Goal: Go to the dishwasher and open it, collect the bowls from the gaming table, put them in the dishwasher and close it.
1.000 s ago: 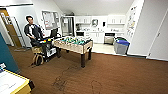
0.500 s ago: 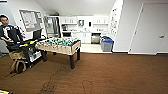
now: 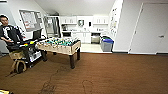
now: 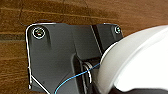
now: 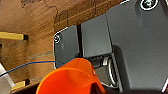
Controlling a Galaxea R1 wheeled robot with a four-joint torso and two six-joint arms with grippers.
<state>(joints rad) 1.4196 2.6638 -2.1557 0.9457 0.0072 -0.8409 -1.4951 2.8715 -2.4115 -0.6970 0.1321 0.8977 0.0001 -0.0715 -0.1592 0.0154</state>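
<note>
Right gripper carries an orange bowl, which sits large at the lower middle of the right wrist view, rim up, against the dark wrist plate; it looks clamped on the bowl, though the fingers themselves can't be made out. Left gripper likewise has a white bowl filling the right side of the left wrist view, seemingly held; finger state can't be told for sure. Both wrist views have brown wood floor beneath, so the arms hang low over the floor, not over any surface. In the head view the gaming table, a foosball table with green field, stands left of centre, long axis running from left toward centre-right. Key relation: the dishwasher, steel-fronted unit under the white kitchen counter, lies far ahead at upper centre of the frame, beyond and right of the table, well apart from both grippers. A blue bin stands just right of it. A standing person is at far left beside a cart. Judgement: bowls collected, transit toward the kitchen; neither arm is clearly nearer.
</note>
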